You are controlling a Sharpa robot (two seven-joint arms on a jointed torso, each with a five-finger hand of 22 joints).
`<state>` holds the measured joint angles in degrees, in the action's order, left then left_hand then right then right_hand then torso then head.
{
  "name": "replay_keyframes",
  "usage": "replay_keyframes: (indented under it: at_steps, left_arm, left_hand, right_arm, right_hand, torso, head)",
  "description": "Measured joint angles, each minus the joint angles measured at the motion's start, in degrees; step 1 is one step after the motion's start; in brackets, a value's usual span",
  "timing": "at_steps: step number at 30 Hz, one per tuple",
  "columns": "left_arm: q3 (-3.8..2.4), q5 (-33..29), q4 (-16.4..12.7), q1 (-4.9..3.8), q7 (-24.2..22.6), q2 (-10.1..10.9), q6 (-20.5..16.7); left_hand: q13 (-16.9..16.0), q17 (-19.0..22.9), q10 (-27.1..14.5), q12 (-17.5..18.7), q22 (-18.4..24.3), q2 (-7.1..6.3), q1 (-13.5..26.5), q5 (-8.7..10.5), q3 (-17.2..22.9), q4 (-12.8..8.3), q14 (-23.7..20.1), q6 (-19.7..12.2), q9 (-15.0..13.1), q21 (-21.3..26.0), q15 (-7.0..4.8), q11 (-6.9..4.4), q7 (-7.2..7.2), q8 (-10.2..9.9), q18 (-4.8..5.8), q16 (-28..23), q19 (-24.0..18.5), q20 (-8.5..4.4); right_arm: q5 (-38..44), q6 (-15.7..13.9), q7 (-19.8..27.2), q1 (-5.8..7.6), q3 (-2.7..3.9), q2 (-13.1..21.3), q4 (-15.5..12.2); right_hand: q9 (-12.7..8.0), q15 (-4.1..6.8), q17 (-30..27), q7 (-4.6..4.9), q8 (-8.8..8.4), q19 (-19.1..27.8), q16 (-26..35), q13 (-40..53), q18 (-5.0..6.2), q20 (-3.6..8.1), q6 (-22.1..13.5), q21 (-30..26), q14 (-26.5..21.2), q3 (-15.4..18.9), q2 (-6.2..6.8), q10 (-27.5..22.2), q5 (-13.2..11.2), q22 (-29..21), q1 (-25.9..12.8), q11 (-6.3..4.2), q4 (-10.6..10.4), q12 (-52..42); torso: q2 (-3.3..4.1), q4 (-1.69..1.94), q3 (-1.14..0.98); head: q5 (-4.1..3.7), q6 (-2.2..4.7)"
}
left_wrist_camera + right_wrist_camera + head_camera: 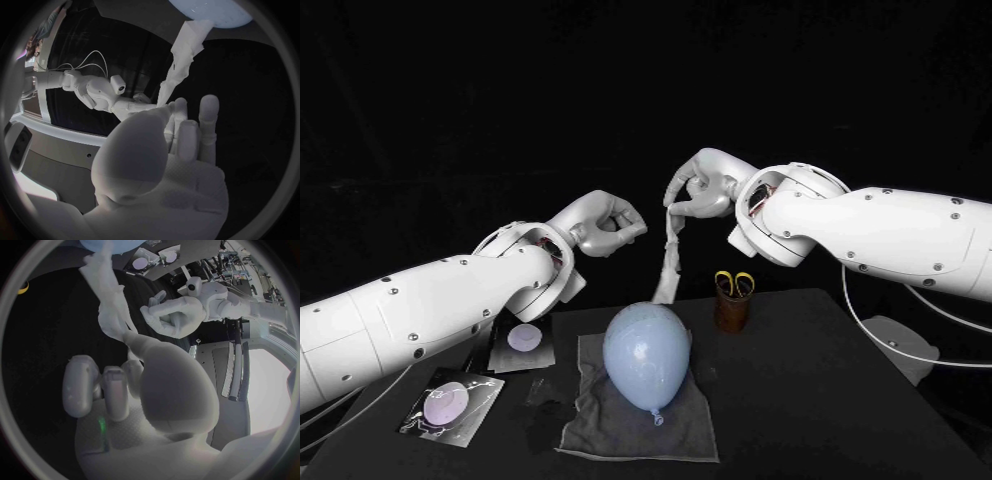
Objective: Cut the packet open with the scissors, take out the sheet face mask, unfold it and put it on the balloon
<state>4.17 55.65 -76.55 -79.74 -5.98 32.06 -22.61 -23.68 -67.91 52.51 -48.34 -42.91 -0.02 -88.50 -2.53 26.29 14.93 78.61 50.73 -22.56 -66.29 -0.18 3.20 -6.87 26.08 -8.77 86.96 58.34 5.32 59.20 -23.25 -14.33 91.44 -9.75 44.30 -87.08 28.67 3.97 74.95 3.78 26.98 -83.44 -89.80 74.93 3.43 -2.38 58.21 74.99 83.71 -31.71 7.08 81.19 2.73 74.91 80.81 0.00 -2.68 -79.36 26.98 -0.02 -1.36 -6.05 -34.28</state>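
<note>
My right hand (pixel 697 192) is raised above the table's back and pinches the top of the white sheet mask (pixel 671 255). The mask hangs as a long crumpled strip, its lower end reaching the pale blue balloon (pixel 646 350). The balloon lies on a grey cloth (pixel 610 435). My left hand (pixel 610 225) hovers just left of the strip with fingers curled in, holding nothing. In the right wrist view the mask (pixel 106 295) runs from my right hand (pixel 125 385) toward the balloon, and the left hand (pixel 175 315) stays apart from it. Yellow-handled scissors (pixel 734 283) stand in a brown cup (pixel 731 313).
Two foil packets with lilac round prints lie at the table's left, one (pixel 452 405) near the front edge and one (pixel 524 340) behind it. The cup stands just behind and to the right of the balloon. Bare black table (pixel 848 400) stretches to the right of the cloth.
</note>
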Motion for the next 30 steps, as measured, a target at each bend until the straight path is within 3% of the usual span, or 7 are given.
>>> replay_keyframes:
  at_steps: [12,17,21,23,25,30]
  left_arm:
    - [-0.01,-0.59,0.04,-0.07,-0.93,0.19,-1.57]
    - [-0.01,-0.53,0.05,-0.12,-0.92,0.15,-1.50]
    - [0.07,-0.59,0.30,-0.12,-0.98,-0.43,-1.35]
    - [0.11,-0.68,0.30,-0.02,-1.22,-0.65,-1.23]
    - [0.19,-0.80,0.17,0.26,-1.64,-0.73,-1.11]
    - [0.31,-0.99,0.04,1.26,-2.88,-1.06,-1.05]
  left_hand:
    - [-0.85,-0.97,0.88,-1.76,-1.51,-0.34,0.29,0.00,-0.13,0.91,0.14,1.26,-0.01,-0.67,-0.14,-0.44,0.62,0.75,0.00,-0.01,0.65,0.23]
    - [-0.95,-0.98,0.96,-1.76,-1.63,-1.44,-0.81,0.01,0.08,0.87,0.24,1.25,-0.01,-0.89,-0.24,-0.52,0.61,0.77,-0.01,-0.06,0.85,0.02]
    - [0.14,3.17,-1.05,0.14,2.26,-5.66,-0.30,-0.10,0.01,-0.53,-2.01,0.65,-0.07,1.16,-0.09,-0.22,0.01,2.69,0.00,-0.98,-1.95,0.04]
    - [1.07,5.36,-1.25,1.58,4.31,-8.54,1.41,-0.35,-1.86,0.85,-3.34,0.77,-1.85,2.64,0.25,-0.23,-0.14,2.58,-0.20,-1.80,-3.60,0.36]
    - [1.62,6.00,-1.08,2.28,4.95,-9.91,2.78,-0.35,-3.08,1.42,-3.49,0.87,-1.42,3.16,0.41,-0.08,-0.23,1.62,-0.94,-1.99,-4.00,0.53]
    - [2.96,7.17,0.15,4.15,5.86,-12.41,3.15,-0.35,-4.64,1.43,-4.25,1.14,-0.22,4.05,0.34,0.07,-0.10,0.14,-0.98,-2.46,-4.22,0.72]
  right_arm:
    - [1.01,0.11,-0.05,-0.21,-0.02,0.04,0.39]
    - [1.32,0.03,-0.04,-0.23,-0.02,0.34,0.06]
    - [1.53,-0.11,-0.01,-0.24,-0.02,0.48,-0.07]
    - [1.61,-0.21,0.00,-0.24,-0.02,0.48,-0.14]
    - [1.66,-0.39,0.03,-0.24,-0.01,0.49,-0.32]
    - [1.69,-0.89,0.14,-0.24,0.00,0.46,-0.88]
  right_hand:
    - [-0.02,0.00,-0.01,0.00,-0.06,-0.15,0.05,-0.01,0.00,0.15,0.00,0.00,0.00,0.00,0.00,0.00,0.00,0.04,0.00,0.00,0.00,0.00]
    - [-0.03,0.00,-0.05,0.00,-0.06,-0.15,0.09,0.01,0.00,0.15,0.00,0.00,0.00,-0.23,0.00,0.00,0.00,0.03,0.00,0.00,0.23,0.01]
    - [0.01,0.00,-0.05,0.00,-0.06,-0.14,0.11,0.02,0.00,0.15,0.00,0.00,0.00,-0.23,0.00,0.00,0.00,0.03,0.00,0.00,0.24,0.01]
    - [0.03,0.00,-0.05,0.00,-0.07,-0.14,0.02,0.02,0.00,0.14,0.00,0.00,0.00,-0.24,0.00,0.00,0.00,0.03,0.00,0.00,0.24,0.05]
    - [0.03,0.00,-0.05,-0.01,-0.07,-0.14,0.00,0.02,0.00,0.14,0.00,0.00,0.00,-0.24,0.00,0.00,0.00,0.02,0.00,0.00,0.24,0.06]
    - [0.02,0.00,-0.04,-0.01,0.07,-0.14,0.00,0.01,0.00,0.13,0.00,0.23,0.00,-0.23,0.00,0.00,0.00,-0.01,0.00,0.00,0.24,0.06]
  torso:
    - [0.03,0.02,-0.01]
    - [0.01,0.03,-0.01]
    - [-0.03,0.01,-0.01]
    - [-0.03,0.01,-0.01]
    - [-0.02,0.01,-0.01]
    - [0.01,0.04,-0.01]
  head:
    - [-0.10,-0.08]
    - [-0.08,-0.09]
    - [-0.11,-0.10]
    - [-0.08,-0.10]
    - [-0.07,-0.10]
    - [-0.02,-0.10]
